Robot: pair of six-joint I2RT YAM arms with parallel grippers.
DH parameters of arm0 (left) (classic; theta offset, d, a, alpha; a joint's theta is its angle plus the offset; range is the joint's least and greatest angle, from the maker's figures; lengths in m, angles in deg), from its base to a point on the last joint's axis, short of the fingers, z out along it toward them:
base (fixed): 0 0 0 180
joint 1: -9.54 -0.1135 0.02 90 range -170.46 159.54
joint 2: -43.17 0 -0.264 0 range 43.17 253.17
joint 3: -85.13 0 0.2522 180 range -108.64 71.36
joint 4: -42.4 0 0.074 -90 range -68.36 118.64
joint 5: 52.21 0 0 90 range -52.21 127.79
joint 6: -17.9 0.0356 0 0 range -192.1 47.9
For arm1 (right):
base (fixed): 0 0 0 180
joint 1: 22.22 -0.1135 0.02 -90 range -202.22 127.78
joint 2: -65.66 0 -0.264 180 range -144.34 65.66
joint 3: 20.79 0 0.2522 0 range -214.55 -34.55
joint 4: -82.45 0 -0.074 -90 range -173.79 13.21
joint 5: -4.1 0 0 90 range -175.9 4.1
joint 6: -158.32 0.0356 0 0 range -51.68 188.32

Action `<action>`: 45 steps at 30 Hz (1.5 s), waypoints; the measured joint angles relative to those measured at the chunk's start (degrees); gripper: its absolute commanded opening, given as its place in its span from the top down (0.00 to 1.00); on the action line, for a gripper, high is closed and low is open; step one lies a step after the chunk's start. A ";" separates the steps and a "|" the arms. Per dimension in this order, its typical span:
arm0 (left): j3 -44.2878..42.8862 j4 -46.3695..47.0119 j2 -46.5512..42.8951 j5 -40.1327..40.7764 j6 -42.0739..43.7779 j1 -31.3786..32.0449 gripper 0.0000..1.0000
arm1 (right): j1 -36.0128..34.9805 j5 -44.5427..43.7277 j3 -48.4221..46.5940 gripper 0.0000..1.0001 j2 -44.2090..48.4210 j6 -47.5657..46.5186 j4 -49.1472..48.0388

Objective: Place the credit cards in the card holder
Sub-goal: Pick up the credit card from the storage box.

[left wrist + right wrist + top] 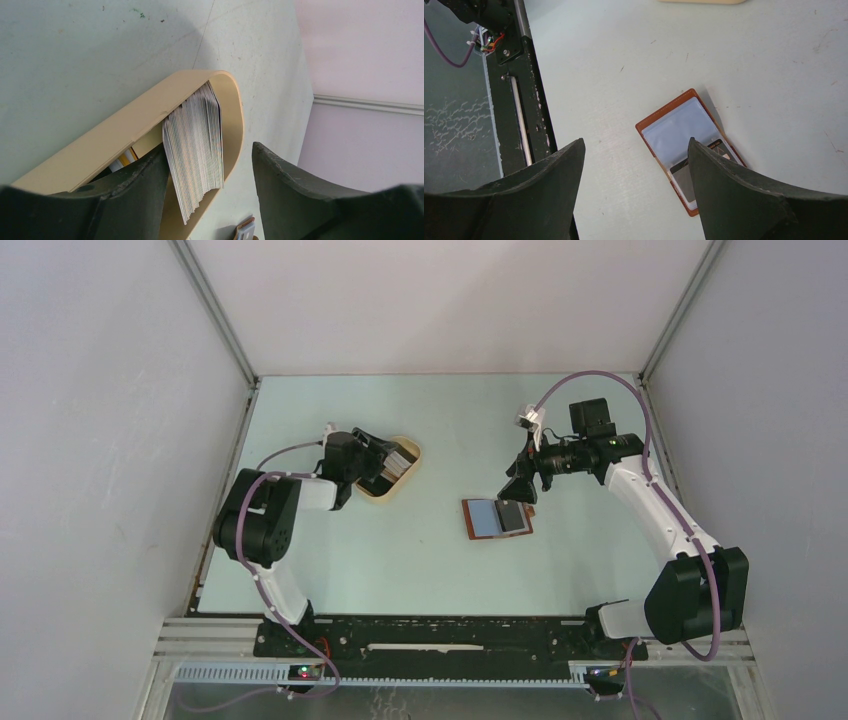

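The credit cards (195, 145) stand on edge as a thick fanned stack in the tan oval tray (100, 145); the top view shows the credit cards (401, 457) at the tray's right end. My left gripper (209, 147) is open astride them. Its left finger (135, 190) touches the stack's side, and its right finger stands apart, outside the tray rim. The card holder (674, 132) lies open and flat at mid-table, reddish-brown with a clear pocket and a dark card (681, 177) tucked in. My right gripper (636, 141) hovers open above the holder with nothing between its fingers.
The tray (381, 490) sits at the left of the table, the card holder (497, 517) about a hand's width to its right. My left gripper (383, 468) and right gripper (520, 488) are apart. A black base rail (516, 100) runs along the near edge. Enclosure walls stand on three sides.
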 measured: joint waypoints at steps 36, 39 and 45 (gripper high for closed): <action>3.04 -1.36 -4.09 1.11 0.00 0.00 0.51 | 0.33 0.04 0.00 0.16 0.07 -0.04 0.20; 3.04 -1.36 -4.20 1.11 -0.02 0.00 0.52 | 0.33 0.07 0.00 0.16 0.24 -0.02 0.22; 3.06 -1.51 -4.85 1.22 -0.02 0.00 0.61 | 0.33 0.22 0.00 0.16 0.42 -0.04 0.46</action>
